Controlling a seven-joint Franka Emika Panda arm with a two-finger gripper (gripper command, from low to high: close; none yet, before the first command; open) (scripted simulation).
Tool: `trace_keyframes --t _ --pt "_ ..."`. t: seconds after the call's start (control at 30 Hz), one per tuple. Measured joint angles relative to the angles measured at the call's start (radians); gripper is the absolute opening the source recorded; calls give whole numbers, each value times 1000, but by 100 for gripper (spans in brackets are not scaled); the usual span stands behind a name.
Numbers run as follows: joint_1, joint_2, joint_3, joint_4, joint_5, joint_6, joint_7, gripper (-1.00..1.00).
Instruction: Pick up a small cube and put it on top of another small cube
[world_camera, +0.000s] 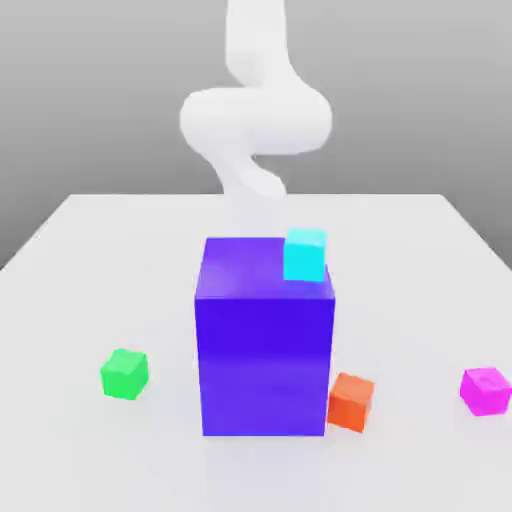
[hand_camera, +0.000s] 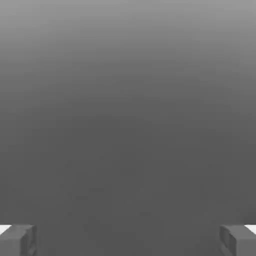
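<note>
Counter (world_camera: 260, 215): pale, near-white, smooth, with a straight far edge and two sides that spread toward the camera; a faint bluish sheen lies on it in front of the big purple-blue block (world_camera: 264, 365), taken as landmark for all places below. Room: plain grey backdrop (world_camera: 100, 110), lighter high up, darker down near the counter's far edge. Arm (world_camera: 256, 120): white, entering from above and standing beyond the block; it drops upright, swells into a broad, roughly horizontal joint, then slants down toward the exterior view's right and narrows, its lower part pale against the counter. Fingers (hand_camera: 20, 241): open, spread wide apart in the hand view. Magenta cube (world_camera: 486, 391): on the counter, well apart from the block on the exterior view's right, lying flat, top face up; turned a little relative to the block, broad side toward the camera, narrow strip of a second side facing the block. Long axis: edges look equal, so a single long direction cannot be assigned. Green cube (world_camera: 124, 374): on the counter, apart from the block on the exterior view's left, flat, also slightly turned. Orange-red cube (world_camera: 351, 402): just beside the block, exterior view's right; contact cannot be told. Cyan cube (world_camera: 305, 256): on the block's top, near its right-hand edge in the exterior view.
</note>
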Motion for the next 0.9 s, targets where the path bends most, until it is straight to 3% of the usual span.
trace_keyframes --t 0.27,0.57,0.73,0.9 --pt "226 278 -5 -63 84 119 -310 0" --pt "400 583 76 -133 130 252 -618 0" --pt "504 749 126 -174 72 331 -730 0" --pt "574 914 140 -212 -74 411 -772 0"
